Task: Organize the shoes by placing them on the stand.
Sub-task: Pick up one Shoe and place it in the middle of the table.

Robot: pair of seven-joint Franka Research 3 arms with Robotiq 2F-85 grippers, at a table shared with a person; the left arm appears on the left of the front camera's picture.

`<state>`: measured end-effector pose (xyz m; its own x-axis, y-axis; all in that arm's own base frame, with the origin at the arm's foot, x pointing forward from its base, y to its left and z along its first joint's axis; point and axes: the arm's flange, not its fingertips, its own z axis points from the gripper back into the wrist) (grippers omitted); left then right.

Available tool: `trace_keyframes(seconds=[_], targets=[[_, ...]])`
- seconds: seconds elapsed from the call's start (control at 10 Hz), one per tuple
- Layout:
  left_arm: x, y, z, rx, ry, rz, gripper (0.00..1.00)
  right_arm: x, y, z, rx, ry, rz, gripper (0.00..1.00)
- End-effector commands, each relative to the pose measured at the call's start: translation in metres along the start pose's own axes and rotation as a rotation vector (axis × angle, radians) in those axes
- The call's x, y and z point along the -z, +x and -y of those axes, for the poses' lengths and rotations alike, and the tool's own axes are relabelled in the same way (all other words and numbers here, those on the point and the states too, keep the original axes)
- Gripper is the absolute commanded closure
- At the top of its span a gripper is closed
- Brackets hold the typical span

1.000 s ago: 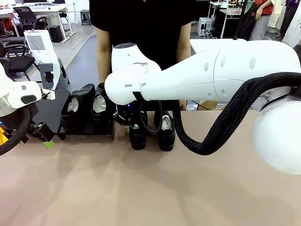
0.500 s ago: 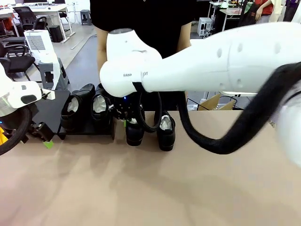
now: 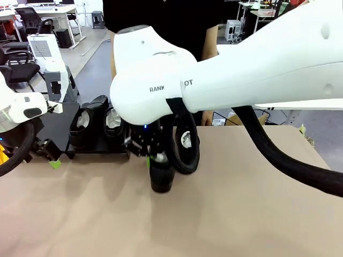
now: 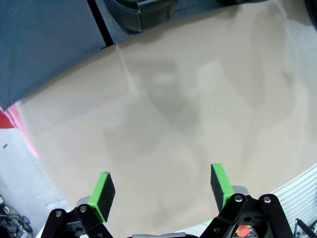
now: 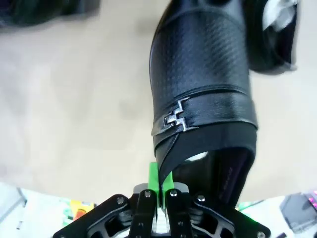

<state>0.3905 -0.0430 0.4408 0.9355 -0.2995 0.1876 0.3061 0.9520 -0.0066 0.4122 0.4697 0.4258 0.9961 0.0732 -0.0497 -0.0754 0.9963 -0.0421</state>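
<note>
4 shoes, 1 stand (image 3: 56, 126), 2 arms.
- 2 shoes on the stand, side by side on its right half in front view: one (image 3: 83, 124), the other (image 3: 113, 119) touching it. White paper shows in both.
- 3rd shoe (image 3: 161, 175) is in the right end effector (image 3: 146, 149), over the tabletop (image 3: 241, 214) just in front of the stand's right corner. Can't tell if the sole is off the surface.
- 4th shoe (image 3: 188, 144) sits on the tabletop just beside it, partly hidden by a loop of the right arm's black cable (image 3: 278, 160).

Right end effector: pads pinched tight on the side rim of the 3rd shoe's opening. That shoe has a perforated black upper and a strap with a silver zigzag buckle.

Left end effector (image 4: 162, 186): jaws spread wide, empty, over bare tabletop at the stand's left end.

The right arm's bulk blocks the middle of front view. A person in a black top (image 3: 161, 21) stands at the far edge.
</note>
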Motion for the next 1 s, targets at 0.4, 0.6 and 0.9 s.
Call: trace_keyframes(seconds=[0.4, 0.6, 0.9], targets=[[0.0, 0.0, -0.002, 0.0, 0.001, 0.007, 0.0, 0.04, -0.046, -0.008, -0.052, 0.132, -0.107, 1.0], [0.0, 0.0, -0.002, 0.0, 0.001, 0.007, 0.0, 0.057, -0.045, -0.019, -0.094, 0.189, -0.135, 1.0], [0.0, 0.0, -0.002, 0.0, 0.001, 0.007, 0.0, 0.073, -0.041, -0.024, -0.107, 0.191, -0.18, 0.72]])
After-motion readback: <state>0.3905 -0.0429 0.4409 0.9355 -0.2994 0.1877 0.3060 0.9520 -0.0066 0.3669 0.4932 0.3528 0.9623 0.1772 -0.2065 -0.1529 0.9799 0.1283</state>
